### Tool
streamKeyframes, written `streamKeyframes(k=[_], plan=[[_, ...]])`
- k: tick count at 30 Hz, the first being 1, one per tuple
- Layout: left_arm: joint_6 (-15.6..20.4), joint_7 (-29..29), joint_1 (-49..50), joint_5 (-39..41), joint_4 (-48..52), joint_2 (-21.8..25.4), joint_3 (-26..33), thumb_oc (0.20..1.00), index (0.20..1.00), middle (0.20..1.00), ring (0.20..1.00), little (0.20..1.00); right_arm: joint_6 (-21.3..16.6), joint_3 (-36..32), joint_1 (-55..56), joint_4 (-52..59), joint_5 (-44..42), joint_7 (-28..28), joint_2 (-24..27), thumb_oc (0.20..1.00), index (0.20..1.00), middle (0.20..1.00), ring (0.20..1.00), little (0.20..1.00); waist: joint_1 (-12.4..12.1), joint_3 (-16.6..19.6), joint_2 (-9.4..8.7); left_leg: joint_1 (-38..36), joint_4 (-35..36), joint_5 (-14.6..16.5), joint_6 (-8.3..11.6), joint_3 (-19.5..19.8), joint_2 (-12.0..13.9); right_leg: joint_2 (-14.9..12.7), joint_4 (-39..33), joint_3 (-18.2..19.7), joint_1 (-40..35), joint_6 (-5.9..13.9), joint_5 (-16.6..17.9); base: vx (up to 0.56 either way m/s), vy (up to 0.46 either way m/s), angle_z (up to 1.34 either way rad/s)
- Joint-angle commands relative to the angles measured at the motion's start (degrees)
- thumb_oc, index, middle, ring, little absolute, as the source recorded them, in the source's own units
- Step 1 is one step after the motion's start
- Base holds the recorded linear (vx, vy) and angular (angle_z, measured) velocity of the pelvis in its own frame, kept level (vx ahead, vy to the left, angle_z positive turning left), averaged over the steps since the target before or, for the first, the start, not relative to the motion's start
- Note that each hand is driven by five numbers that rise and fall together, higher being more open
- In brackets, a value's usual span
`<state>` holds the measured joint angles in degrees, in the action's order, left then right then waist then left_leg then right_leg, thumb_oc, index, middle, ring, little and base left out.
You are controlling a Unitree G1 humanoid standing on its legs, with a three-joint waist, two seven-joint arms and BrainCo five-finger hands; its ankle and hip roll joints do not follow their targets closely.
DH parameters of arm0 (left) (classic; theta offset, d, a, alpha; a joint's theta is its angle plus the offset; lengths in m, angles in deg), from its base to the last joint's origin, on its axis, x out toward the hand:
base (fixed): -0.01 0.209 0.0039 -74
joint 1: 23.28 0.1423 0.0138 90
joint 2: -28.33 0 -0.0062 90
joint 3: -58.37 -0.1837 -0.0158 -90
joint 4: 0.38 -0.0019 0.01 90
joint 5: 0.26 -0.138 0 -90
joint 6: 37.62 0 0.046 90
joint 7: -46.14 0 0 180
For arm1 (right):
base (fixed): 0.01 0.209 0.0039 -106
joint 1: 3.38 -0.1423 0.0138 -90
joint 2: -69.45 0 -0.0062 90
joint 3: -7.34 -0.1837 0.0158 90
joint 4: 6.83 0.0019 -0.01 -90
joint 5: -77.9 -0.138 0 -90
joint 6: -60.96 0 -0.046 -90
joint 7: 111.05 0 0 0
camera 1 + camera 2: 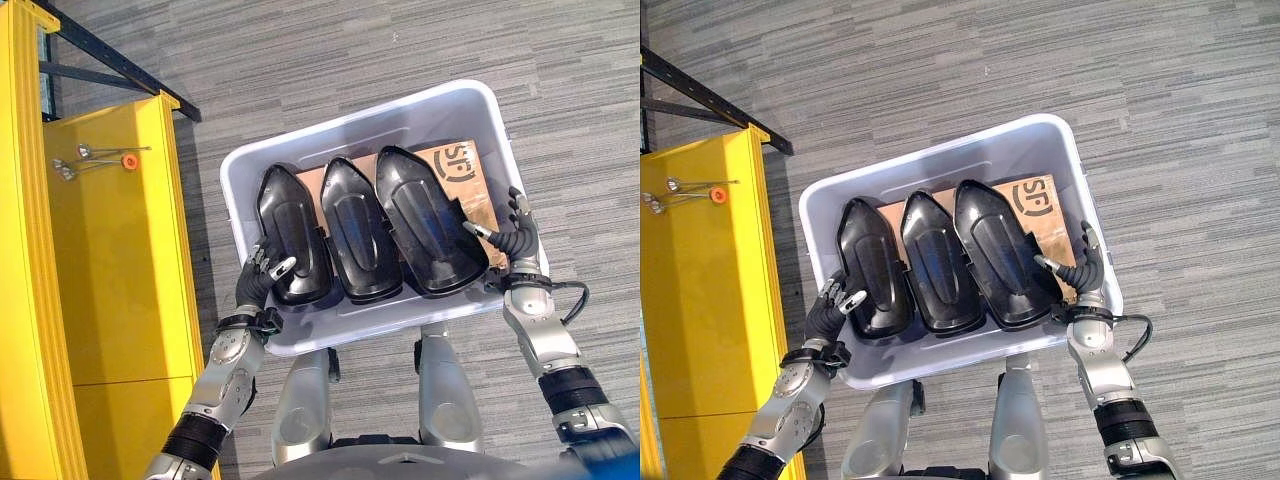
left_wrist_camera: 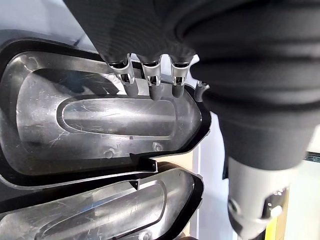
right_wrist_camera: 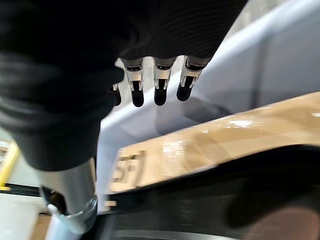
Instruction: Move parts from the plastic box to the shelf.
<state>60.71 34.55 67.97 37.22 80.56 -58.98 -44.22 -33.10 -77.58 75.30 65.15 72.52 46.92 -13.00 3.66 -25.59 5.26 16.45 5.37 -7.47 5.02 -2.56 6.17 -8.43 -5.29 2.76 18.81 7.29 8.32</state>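
Left hand (image 1: 262,277) curls over the near end of the leftmost black moulded part (image 1: 290,235) in the plastic box (image 1: 465,110); right hand (image 1: 517,240) hangs relaxed, seemingly holding nothing, beside the rightmost. Grip firmly before lifting toward the yellow shelf (image 1: 110,240).

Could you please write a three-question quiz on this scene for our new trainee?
1. True or false: four black parts lie in the box.
2. Multiple choice: what lies under the parts? A) foam B) cardboard C) cloth
3. Fill in: the yellow shelf stands on the robot's ____ side.

Key:
1. False. Three parts lie side by side: the left part, the middle part and the right part.
2. B.
3. Left. The left hand is at the box's left near corner by the left part, and the right hand is at its right rim.
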Motion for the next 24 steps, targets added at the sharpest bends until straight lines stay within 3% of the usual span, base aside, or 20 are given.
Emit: streamKeyframes(k=[1, 16, 24], plan=[[3.20, 0.10, 1.84, -1.52, 2.09, 2.95, 2.26, 1.000, 1.000, 1.000, 1.000, 1.000, -1.35, 0.77, -0.24, 0.67, -0.80, 0.85, 0.51, 1.000, 1.000, 1.000, 1.000, 1.000, -1.27, 1.42, -2.62, -4.03, -1.23, 2.71, 1.86, 1.07, 2.78, -5.15, 5.49, -2.39, 2.29, 2.45, -1.50, 0.00, 0.000, 0.00], [4.10, 0.79, 2.04, -0.48, 3.47, 4.36, 1.51, 1.000, 1.000, 1.000, 1.000, 1.000, 3.38, 5.57, -7.34, -18.99, 6.18, -1.02, 2.59, 1.000, 1.000, 1.000, 1.000, 1.000, -2.60, 0.14, -2.08, -1.51, -3.09, 3.08, 1.46, 1.90, 2.20, -5.53, 6.39, -2.61, 3.72, 2.30, -1.42, 0.00, 0.000, 0.00], [4.65, -0.01, -0.60, -0.35, 3.81, 4.64, -0.74, 1.000, 1.000, 1.000, 1.000, 1.000, 8.16, 13.91, -17.47, -27.92, 17.82, -2.96, 3.54, 1.000, 1.000, 1.000, 1.000, 1.000, -3.62, -2.51, -2.09, 4.04, -9.58, 5.19, 0.51, 3.02, 1.27, -5.95, 8.39, -2.79, 6.16, 2.14, -1.37, -0.02, 0.004, 0.04]])
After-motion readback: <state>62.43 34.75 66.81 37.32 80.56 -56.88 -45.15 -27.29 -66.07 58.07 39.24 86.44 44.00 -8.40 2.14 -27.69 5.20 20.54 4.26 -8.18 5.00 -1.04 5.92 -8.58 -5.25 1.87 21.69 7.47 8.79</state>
